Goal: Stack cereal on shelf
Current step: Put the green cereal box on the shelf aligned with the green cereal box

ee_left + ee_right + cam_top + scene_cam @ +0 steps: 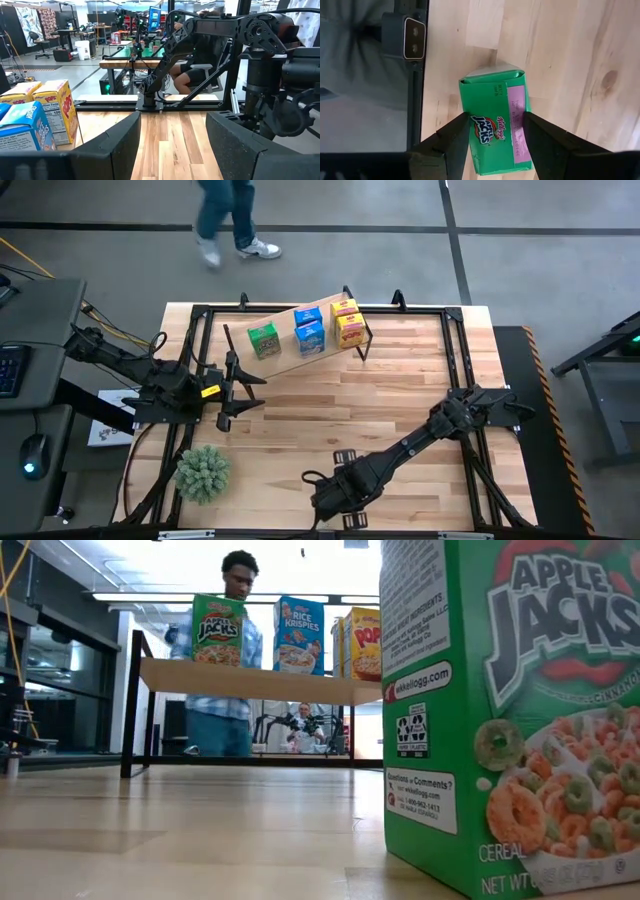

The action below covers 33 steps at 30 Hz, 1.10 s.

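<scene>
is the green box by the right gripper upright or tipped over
Upright: the low view shows the green box standing on the table, print reading level.
</scene>
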Each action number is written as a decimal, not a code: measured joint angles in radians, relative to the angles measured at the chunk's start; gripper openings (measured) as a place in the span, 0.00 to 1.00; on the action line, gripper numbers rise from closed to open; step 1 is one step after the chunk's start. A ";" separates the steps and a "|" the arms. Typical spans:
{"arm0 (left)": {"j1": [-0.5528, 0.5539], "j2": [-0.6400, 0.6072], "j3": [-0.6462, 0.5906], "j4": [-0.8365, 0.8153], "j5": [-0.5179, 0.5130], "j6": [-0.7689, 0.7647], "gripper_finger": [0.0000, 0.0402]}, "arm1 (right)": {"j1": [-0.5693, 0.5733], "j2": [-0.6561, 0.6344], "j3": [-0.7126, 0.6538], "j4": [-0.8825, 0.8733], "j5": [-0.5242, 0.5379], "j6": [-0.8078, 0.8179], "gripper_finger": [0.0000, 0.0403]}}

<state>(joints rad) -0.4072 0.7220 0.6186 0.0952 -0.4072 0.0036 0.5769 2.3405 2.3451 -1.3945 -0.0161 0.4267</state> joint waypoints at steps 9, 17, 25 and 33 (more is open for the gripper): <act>0.000 0.000 0.000 -0.001 0.000 0.000 0.53 | -0.001 0.002 0.000 0.014 -0.018 -0.009 0.54; 0.000 0.000 0.000 -0.001 0.000 0.000 0.53 | -0.002 0.004 -0.002 0.006 -0.001 -0.039 0.66; 0.000 0.000 0.000 -0.001 0.000 0.000 0.53 | -0.001 0.004 -0.002 0.005 -0.001 -0.043 0.66; 0.000 0.000 0.000 -0.001 0.000 0.000 0.53 | -0.003 -0.001 -0.001 0.007 -0.023 -0.066 0.66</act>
<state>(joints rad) -0.4075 0.7220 0.6186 0.0944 -0.4072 0.0039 0.5739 2.3392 2.3440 -1.3878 -0.0391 0.3606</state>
